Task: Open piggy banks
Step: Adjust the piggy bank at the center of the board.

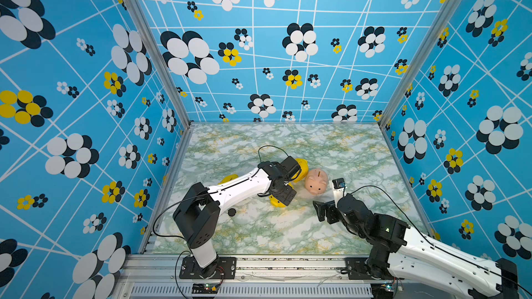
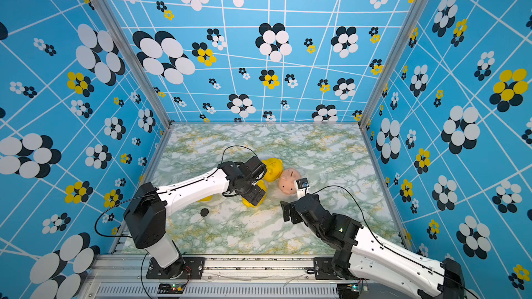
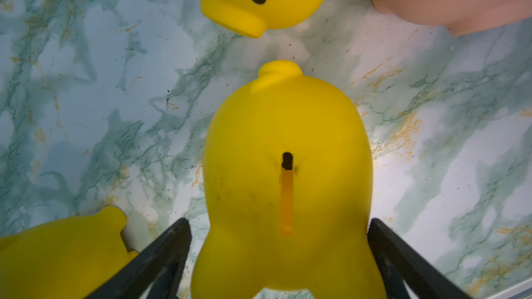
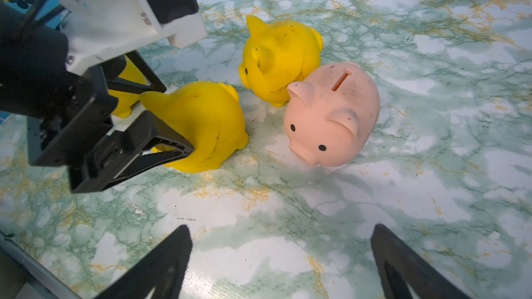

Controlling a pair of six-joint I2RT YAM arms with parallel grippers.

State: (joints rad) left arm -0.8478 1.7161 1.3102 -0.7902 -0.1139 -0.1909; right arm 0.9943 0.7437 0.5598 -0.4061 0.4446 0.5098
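My left gripper (image 3: 279, 221) stands open astride the near yellow pig (image 3: 285, 139), which sits upright on the table (image 1: 259, 234), slot up. One finger looks to touch its flank and a sliver of table shows beside the other, so I judge it not yet clamped. My right gripper (image 4: 280, 227) hangs wide open and empty over bare table, just short of the pink pig (image 4: 331, 116).

The plug is underneath and hidden, so this pig must be lifted and turned. Its body is smooth and rounded, and I expect a squeeze near the head could squirt it backward into the far yellow pig (image 4: 279, 56), whose snout is near. The third yellow pig (image 3: 57, 254) lies just beside one finger, and a sideways shift could knock it. In both top views my right wrist is just beside the pink pig, so a careless swing there could topple it. I cannot tell whether the pink pig and the far yellow pig actually touch.

A loose black disc (image 1: 231, 212) lies near my left arm, apart from the pigs. Three of the four pigs crowd the middle; the back of the table, its right side and the front strip by the rail (image 1: 273, 263) lie bare, and the flowered walls (image 1: 86, 110) stand well apart. I would carry the pig toward the front.
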